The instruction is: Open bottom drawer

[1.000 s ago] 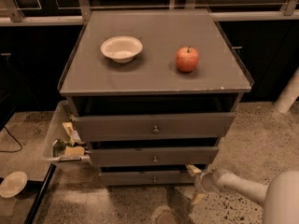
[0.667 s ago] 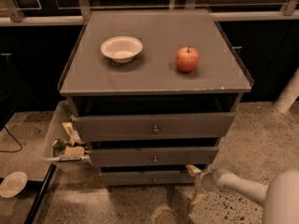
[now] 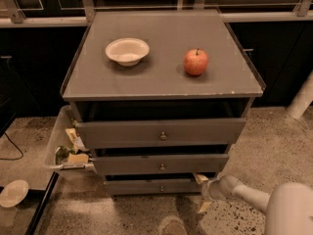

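The bottom drawer is the lowest, slimmest grey front of the cabinet, with a small round knob at its centre. It stands out only a little, less than the two drawers above it. My gripper is low at the drawer's right end, on a white arm that comes in from the lower right. One yellowish fingertip sits by the drawer's top right corner and the other points down toward the floor. The middle drawer and top drawer stick out further.
A white bowl and a red apple sit on the cabinet top. A clear bin of scraps stands at the cabinet's left. A white plate lies on the floor at lower left. A white post stands at right.
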{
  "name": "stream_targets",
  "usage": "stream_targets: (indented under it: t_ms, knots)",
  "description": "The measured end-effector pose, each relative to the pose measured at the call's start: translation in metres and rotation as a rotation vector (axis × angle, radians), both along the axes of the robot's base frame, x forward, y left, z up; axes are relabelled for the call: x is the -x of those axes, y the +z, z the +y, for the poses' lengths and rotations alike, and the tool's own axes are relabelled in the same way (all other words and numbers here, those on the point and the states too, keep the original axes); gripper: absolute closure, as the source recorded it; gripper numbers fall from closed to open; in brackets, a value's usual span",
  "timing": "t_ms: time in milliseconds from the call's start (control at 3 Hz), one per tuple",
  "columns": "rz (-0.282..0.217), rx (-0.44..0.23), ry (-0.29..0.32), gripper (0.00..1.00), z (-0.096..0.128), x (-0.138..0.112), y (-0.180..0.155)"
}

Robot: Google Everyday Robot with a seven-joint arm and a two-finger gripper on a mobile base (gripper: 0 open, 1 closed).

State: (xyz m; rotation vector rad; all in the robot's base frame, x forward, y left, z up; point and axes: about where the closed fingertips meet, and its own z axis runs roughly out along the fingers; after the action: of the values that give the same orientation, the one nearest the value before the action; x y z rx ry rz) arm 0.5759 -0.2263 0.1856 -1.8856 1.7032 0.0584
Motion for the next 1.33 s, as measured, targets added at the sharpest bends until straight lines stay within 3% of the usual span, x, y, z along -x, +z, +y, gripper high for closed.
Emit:
stream_targets:
  t_ms: [1333]
  knots:
    - [0.022, -0.061, 0.024, 0.00, 0.008, -0.043, -0.038]
